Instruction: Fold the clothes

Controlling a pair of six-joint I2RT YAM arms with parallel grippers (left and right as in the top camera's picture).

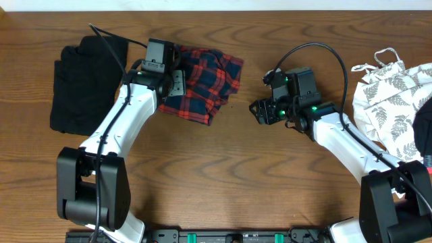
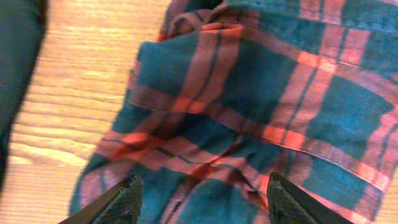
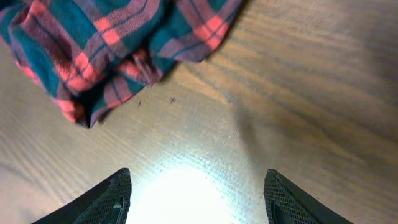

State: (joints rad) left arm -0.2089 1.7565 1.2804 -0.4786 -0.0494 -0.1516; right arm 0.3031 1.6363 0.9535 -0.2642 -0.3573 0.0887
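The job looks about midway, by my reading; the shirt (image 1: 206, 81) lies at the upper middle of the table (image 1: 229, 182) as a small rumpled bundle, gathered in on itself but with uneven edges, so it wants squaring off; the black garment (image 1: 81, 84) at the left lies as a fairly flat stack (perhaps done already); the leaf-print garment (image 1: 395, 91) at the right edge is a loose, unfolded heap. The shirt is red-and-navy plaid, soft, its creased layers overlapping, a hem seam running across it in the left wrist view. The left gripper (image 2: 202, 199) hangs close over the shirt's left part, jaws wide, holding nothing; the right gripper (image 3: 196, 196) is likewise wide and empty, above bare wood near the shirt's right edge.
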